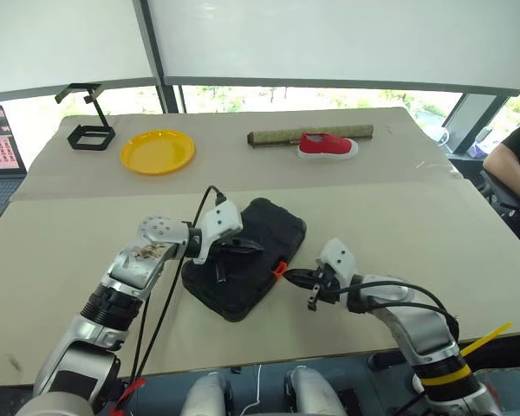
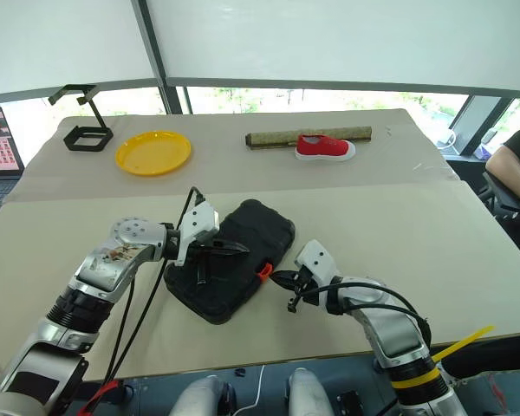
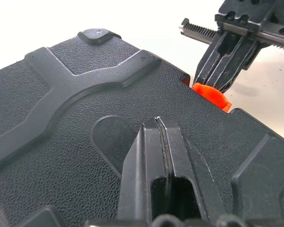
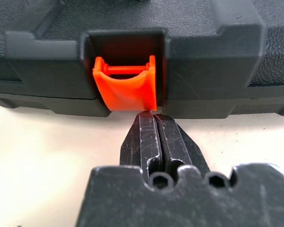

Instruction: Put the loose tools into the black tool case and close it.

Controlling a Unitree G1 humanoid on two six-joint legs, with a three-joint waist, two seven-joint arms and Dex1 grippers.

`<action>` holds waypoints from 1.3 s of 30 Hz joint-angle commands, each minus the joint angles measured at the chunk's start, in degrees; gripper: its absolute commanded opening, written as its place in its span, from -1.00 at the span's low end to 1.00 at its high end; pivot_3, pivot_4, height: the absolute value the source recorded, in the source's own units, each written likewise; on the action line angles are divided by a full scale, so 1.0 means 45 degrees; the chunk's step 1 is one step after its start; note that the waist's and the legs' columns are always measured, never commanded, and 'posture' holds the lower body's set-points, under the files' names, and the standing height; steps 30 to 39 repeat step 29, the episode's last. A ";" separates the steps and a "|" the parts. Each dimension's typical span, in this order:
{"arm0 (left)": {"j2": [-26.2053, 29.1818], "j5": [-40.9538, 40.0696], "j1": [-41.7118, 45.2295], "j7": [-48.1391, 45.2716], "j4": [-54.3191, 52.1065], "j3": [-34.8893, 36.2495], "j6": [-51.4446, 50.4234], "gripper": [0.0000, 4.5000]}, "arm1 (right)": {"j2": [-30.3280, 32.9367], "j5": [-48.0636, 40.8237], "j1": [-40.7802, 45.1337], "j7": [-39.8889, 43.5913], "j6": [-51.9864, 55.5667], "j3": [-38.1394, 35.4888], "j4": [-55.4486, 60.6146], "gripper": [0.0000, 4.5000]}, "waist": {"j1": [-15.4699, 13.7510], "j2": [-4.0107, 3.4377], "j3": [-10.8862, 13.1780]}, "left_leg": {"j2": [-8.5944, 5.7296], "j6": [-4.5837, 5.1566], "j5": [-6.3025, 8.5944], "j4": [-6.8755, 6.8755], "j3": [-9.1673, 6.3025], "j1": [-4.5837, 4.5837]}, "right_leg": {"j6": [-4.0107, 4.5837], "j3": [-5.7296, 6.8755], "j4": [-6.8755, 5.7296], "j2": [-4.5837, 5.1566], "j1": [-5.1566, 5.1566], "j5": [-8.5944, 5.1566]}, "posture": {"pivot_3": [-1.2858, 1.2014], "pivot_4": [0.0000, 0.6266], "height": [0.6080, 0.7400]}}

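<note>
A: Where's the flat black textured plastic tool case [image 1: 247, 258]?

B: On the beige table [image 1: 399, 217], near its front edge, between the two arms; lid is down; no loose tools lying out on the table, so I'd judge latching is what's left.

A: Grippers?

B: Left gripper [image 1: 243, 247] has its fingers pressed together, holding nothing, tips resting on the lid (looks like a hold-down); right gripper [image 4: 155, 124] is also closed and empty, tips right at the lower lip of the small orange plastic latch [image 4: 127, 87].

A: Handling?

B: Rigid moulded shell, pebbled surface, so not slippery; probably light enough to skid if pushed sideways, hence the press from above; the latch is thin hinged plastic, the weak part; I'd push on its broad face, not pry its edge.
</note>
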State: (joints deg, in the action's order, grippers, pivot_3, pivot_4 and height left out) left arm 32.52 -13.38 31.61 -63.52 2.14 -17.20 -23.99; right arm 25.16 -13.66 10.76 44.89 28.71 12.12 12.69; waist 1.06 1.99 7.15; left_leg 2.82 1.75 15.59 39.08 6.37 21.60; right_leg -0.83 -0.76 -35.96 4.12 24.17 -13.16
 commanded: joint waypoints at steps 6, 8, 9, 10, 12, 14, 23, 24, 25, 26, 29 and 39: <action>-0.0293 -0.1068 -0.2174 0.0249 0.0155 0.2339 0.2130 -0.76 | 0.0333 -0.1641 -0.0523 0.0622 -0.0377 -0.1469 0.2412 -0.87 | 0.0037 -0.0026 0.0026 | 0.0003 -0.0002 -0.0001 -0.0035 0.0006 -0.0001 | 0.0030 -0.0019 -0.0001 -0.0001 0.0029 0.0027 | 0.03 -0.52 1.00; 0.0265 -0.1808 -0.2922 -0.0107 -0.0565 0.3553 0.2470 -0.57 | 0.0980 -0.2132 -0.1290 0.1125 -0.0408 -0.2235 0.2965 -0.67 | 0.0043 -0.0025 0.0035 | 0.0010 -0.0002 -0.0001 -0.0068 0.0004 0.0010 | 0.0034 -0.0017 0.0003 -0.0014 0.0045 0.0075 | 0.03 -0.52 1.00; 0.0629 -0.2002 -0.3352 -0.0222 -0.0856 0.4039 0.2545 -0.35 | 0.1359 -0.2296 -0.1652 0.1407 -0.0475 -0.2551 0.3157 -0.46 | 0.0045 -0.0025 0.0043 | 0.0010 -0.0003 0.0000 -0.0083 0.0002 0.0012 | 0.0041 -0.0014 0.0007 -0.0017 0.0050 0.0069 | 0.03 -0.52 1.00; 0.0993 -0.2149 -0.3830 -0.0312 -0.1109 0.4475 0.2635 -0.23 | 0.1691 -0.2241 -0.1960 0.1625 -0.0860 -0.2820 0.3173 -0.33 | 0.0033 -0.0020 0.0052 | 0.0011 -0.0005 0.0002 -0.0100 -0.0001 0.0024 | 0.0047 -0.0010 0.0014 -0.0018 0.0061 0.0056 | 0.03 -0.52 1.00; 0.1575 -0.2354 -0.4821 -0.0278 -0.1574 0.5324 0.2833 0.12 | 0.2247 -0.2141 -0.2451 0.2031 -0.1723 -0.3354 0.2974 0.01 | 0.0017 -0.0037 0.0073 | 0.0007 -0.0024 0.0014 -0.0126 -0.0003 0.0039 | 0.0045 0.0001 0.0032 -0.0015 0.0081 0.0041 | 0.03 -0.52 1.00; 0.1863 -0.2647 -0.5718 -0.0313 -0.1872 0.6118 0.3155 0.44 | 0.2555 -0.1985 -0.2722 0.2465 -0.2935 -0.3812 0.2467 0.30 | -0.0038 -0.0042 0.0094 | -0.0007 -0.0033 0.0025 -0.0133 0.0001 0.0080 | 0.0023 0.0001 0.0047 0.0003 0.0109 0.0022 | 0.03 -0.52 1.00; 0.2115 -0.1571 -1.1260 0.0220 -0.2072 0.8973 0.5978 1.00 | 0.3161 -0.2656 -0.2429 0.5444 -0.7450 -0.5108 -0.1029 0.99 | -0.0084 -0.0038 0.0199 | -0.0047 0.0018 0.0068 -0.0132 0.0020 0.0115 | -0.0060 0.0020 0.0189 0.0067 0.0075 0.0032 | 0.03 -0.52 1.00; 0.2066 -0.1542 -1.1620 0.0288 -0.2092 0.9118 0.6142 1.00 | 0.3208 -0.2629 -0.2333 0.5592 -0.7706 -0.5134 -0.1299 0.99 | -0.0087 -0.0016 0.0212 | -0.0046 0.0018 0.0068 -0.0130 0.0019 0.0117 | -0.0060 0.0025 0.0192 0.0069 0.0075 0.0033 | 0.03 -0.52 1.00; 0.2014 -0.1499 -1.1886 0.0377 -0.2133 0.9219 0.6294 1.00 | 0.3260 -0.2591 -0.2268 0.5706 -0.7830 -0.5137 -0.1508 0.99 | -0.0112 -0.0006 0.0220 | -0.0044 0.0017 0.0069 -0.0126 0.0019 0.0119 | -0.0052 0.0027 0.0198 0.0069 0.0075 0.0036 | 0.03 -0.52 1.00; 0.1921 -0.1487 -1.2128 0.0533 -0.2197 0.9325 0.6400 1.00 | 0.3256 -0.2570 -0.2135 0.5793 -0.7990 -0.5126 -0.1735 0.99 | -0.0178 -0.0005 0.0223 | -0.0041 0.0016 0.0070 -0.0124 0.0018 0.0126 | -0.0039 0.0030 0.0209 0.0074 0.0075 0.0038 | 0.03 -0.52 1.00; 0.1718 -0.1490 -1.2306 0.0975 -0.2280 0.9394 0.6539 1.00 | 0.3213 -0.2460 -0.1872 0.5973 -0.8370 -0.5041 -0.2290 0.99 | -0.0285 -0.0008 0.0226 | -0.0043 0.0015 0.0070 -0.0115 0.0016 0.0125 | 0.0018 0.0036 0.0208 0.0090 0.0073 0.0017 | 0.03 -0.52 1.00; 0.1718 -0.1490 -1.2306 0.0975 -0.2280 0.9394 0.6539 1.00 | 0.3213 -0.2460 -0.1872 0.5973 -0.8370 -0.5041 -0.2290 0.99 | -0.0285 -0.0008 0.0226 | -0.0043 0.0015 0.0070 -0.0115 0.0016 0.0125 | 0.0018 0.0036 0.0208 0.0090 0.0073 0.0017 | 0.03 -0.52 1.00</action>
